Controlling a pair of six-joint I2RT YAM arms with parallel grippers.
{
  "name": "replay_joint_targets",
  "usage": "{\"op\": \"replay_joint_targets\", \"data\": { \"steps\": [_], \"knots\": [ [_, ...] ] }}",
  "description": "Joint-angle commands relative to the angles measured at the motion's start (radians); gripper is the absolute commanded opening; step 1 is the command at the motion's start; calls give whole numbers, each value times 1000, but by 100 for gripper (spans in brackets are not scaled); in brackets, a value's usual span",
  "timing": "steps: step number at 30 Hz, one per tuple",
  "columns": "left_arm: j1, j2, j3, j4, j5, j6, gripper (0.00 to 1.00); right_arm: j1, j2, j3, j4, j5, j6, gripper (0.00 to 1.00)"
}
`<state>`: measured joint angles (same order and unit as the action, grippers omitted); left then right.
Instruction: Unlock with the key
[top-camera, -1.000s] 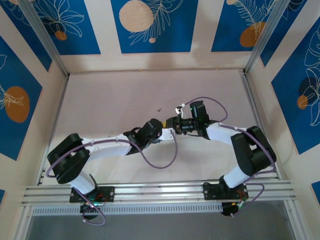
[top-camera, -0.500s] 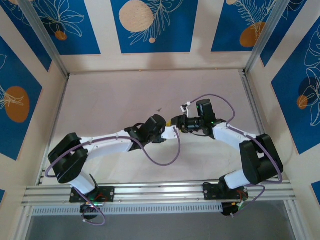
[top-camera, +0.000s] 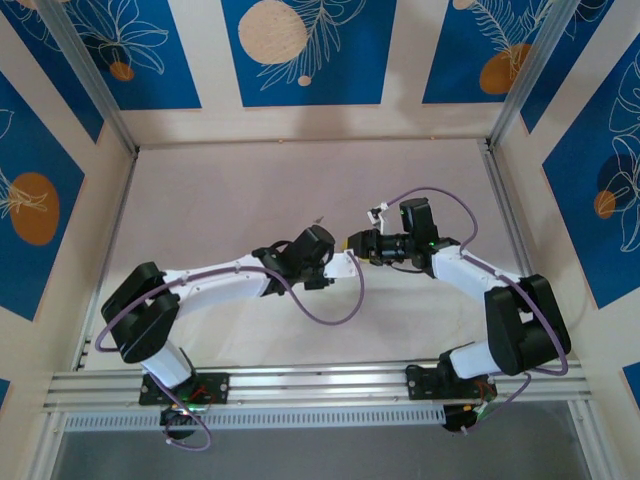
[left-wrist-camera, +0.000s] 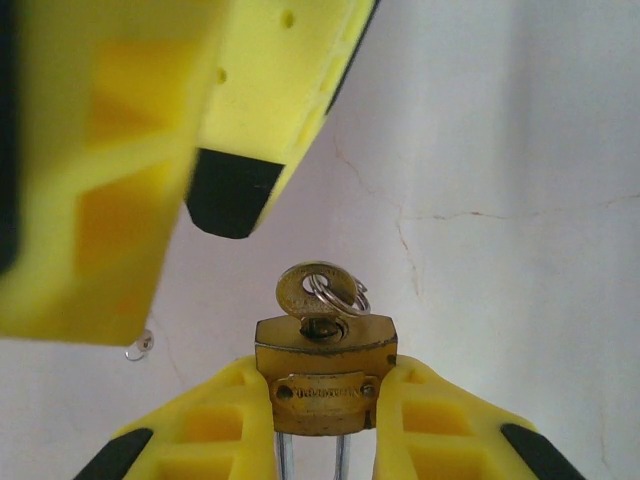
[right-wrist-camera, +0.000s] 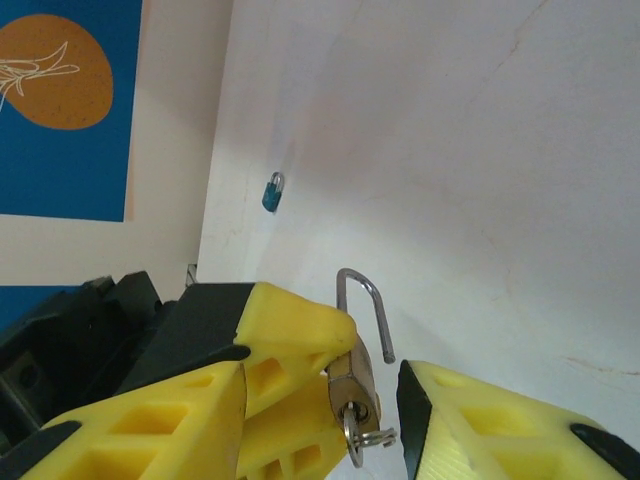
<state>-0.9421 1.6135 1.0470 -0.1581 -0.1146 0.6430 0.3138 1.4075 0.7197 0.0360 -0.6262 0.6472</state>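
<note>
Left hand (left-wrist-camera: 322, 372): pressed onto the padlock (left-wrist-camera: 325, 350), one yellow finger on each side of the brass body.
Padlock: a brass key (left-wrist-camera: 305, 290) with a ring sits in its keyhole; one end of the shackle (right-wrist-camera: 360, 290) stands free of the body.
Right hand (top-camera: 351, 243): fingers spread, holding nothing, just beside the brass key without touching it.
Blue padlock (right-wrist-camera: 272, 192): lies alone on the worktop (left-wrist-camera: 520, 120), upper left in the right wrist view, near the foot of the wall.
Room: both hands meet in the middle of the worktop, with the walls well apart.
</note>
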Motion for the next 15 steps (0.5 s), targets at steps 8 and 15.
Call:
{"op": "replay_joint_targets", "data": {
  "steps": [8, 15],
  "knots": [
    [53, 0, 52, -31, 115, -81, 12, 25, 5, -10, -19, -84, -57, 45],
    [56, -4, 43, -18, 124, -96, 12, 62, 44, 26, -48, -65, -69, 45]
  ]
}}
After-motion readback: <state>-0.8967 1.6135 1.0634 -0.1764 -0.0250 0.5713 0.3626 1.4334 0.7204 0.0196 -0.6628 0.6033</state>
